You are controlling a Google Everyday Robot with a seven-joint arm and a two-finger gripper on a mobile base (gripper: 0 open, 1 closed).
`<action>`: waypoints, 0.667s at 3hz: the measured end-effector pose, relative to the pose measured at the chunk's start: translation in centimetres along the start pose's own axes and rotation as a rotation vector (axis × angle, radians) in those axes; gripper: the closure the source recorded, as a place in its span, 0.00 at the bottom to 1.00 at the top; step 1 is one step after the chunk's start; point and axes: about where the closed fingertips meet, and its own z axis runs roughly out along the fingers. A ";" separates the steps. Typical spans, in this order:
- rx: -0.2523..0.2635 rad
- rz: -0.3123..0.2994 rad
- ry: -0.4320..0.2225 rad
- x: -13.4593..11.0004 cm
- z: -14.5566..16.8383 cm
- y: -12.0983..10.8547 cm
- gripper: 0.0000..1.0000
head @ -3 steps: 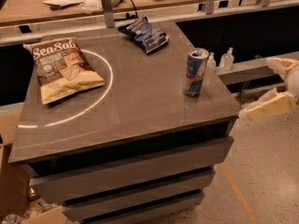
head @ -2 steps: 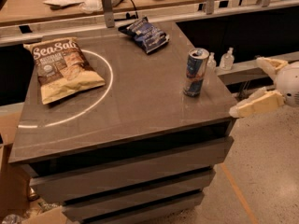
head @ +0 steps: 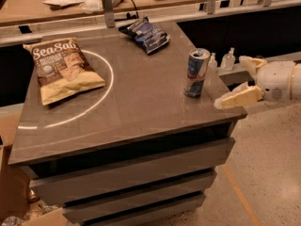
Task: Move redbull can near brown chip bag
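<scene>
The redbull can (head: 197, 73), blue and silver with a silver top, stands upright near the right edge of the grey table (head: 141, 102). The brown chip bag (head: 63, 69) with white "Sea Salt" lettering lies flat at the table's left side, well apart from the can. My gripper (head: 233, 81) comes in from the right, just off the table's right edge, level with the can. Its two cream fingers are spread apart, one (head: 237, 98) near the can's base side, the other (head: 249, 62) farther back. It holds nothing and does not touch the can.
A small dark blue chip bag (head: 145, 34) lies at the table's back middle. Two small clear bottles (head: 221, 60) stand on a ledge behind the can. A wooden counter (head: 70, 6) with clutter runs along the back. Drawers front the table below.
My gripper has moved left, closer to the table's right edge and the can. The can and both bags have not moved.
</scene>
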 end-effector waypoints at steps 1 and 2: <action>-0.047 0.004 -0.045 -0.4 2.4 0.4 0.00; -0.135 0.013 -0.099 -1.1 5.3 1.7 0.00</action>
